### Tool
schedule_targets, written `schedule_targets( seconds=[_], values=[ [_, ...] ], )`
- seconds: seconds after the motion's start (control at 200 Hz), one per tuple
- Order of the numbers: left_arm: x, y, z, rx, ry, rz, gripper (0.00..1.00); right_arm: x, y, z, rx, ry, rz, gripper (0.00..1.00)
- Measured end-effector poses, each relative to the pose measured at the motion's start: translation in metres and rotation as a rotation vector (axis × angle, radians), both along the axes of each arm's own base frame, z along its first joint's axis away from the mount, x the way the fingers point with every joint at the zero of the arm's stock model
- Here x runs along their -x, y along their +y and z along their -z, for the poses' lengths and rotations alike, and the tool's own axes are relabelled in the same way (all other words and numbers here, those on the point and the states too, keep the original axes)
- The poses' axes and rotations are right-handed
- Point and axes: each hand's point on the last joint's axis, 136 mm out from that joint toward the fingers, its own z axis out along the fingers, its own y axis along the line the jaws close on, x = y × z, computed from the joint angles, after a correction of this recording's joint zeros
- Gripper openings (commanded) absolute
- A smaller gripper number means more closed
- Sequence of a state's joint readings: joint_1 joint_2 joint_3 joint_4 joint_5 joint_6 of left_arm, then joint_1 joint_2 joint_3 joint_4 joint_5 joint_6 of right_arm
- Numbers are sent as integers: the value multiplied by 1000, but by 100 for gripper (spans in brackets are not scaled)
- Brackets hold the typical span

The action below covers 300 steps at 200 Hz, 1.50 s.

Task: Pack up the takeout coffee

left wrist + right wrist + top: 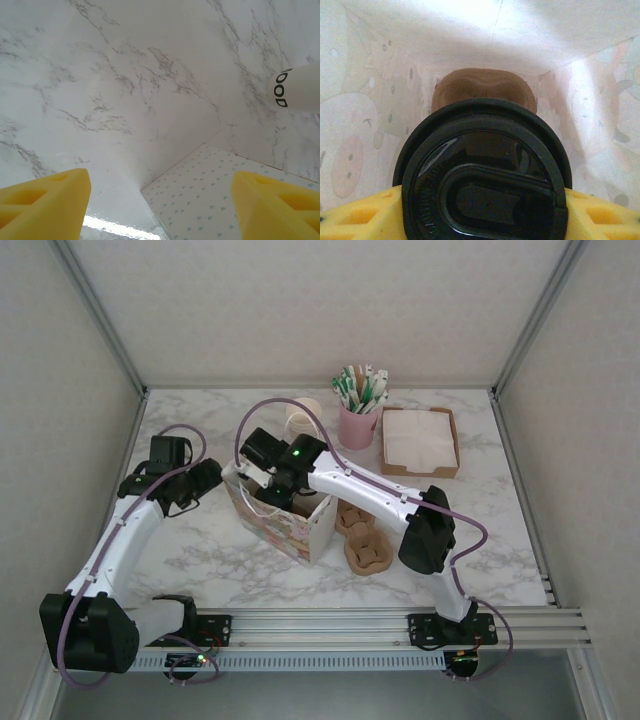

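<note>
The right claw (482, 212) pinches a black-lidded coffee cup (485, 175) between its 2 yellow fingers. It is down inside the open paper bag (285, 525), above a brown cardboard holder (485, 87) on the bag's floor.

The likely trouble is the landing. From the wrist, the cup looks off the holder's middle, so it may come down on an edge, tip when let go, and spill. The bag is thin paper and nothing grips it, so a nudge from the arm could drag or topple it.

The left claw (160, 205) is spread and holds nothing, over the marble table (125, 90) just beside the bag's corner.

A white cup (300, 418) stands behind the bag, and spare cardboard carriers (362, 538) lie just to its right. The pink cup of stirrers (357, 425) and the napkin tray (418, 440) sit apart, out of the way.
</note>
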<state>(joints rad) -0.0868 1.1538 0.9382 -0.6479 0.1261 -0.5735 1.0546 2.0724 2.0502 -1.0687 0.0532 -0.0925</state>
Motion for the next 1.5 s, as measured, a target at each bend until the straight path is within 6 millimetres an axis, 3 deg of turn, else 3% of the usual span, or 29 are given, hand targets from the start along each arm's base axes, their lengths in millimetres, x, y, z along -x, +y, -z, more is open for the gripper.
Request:
schedule_targets(
  seconds=[0.506,0.926,1.291,1.502],
  values=[
    [2,-4,2,18,8,13,74,10,9,-3,-48,56,-19,53],
    [2,-4,4,17,12,13,74,17,15,1,-9,-17,-56,53],
    [3,-4,5,17,14,13,74,20,13,-16,-16,-11,-60,53],
    [3,-4,5,17,14,13,74,22,9,-12,4,-4,-58,53]
  ],
)
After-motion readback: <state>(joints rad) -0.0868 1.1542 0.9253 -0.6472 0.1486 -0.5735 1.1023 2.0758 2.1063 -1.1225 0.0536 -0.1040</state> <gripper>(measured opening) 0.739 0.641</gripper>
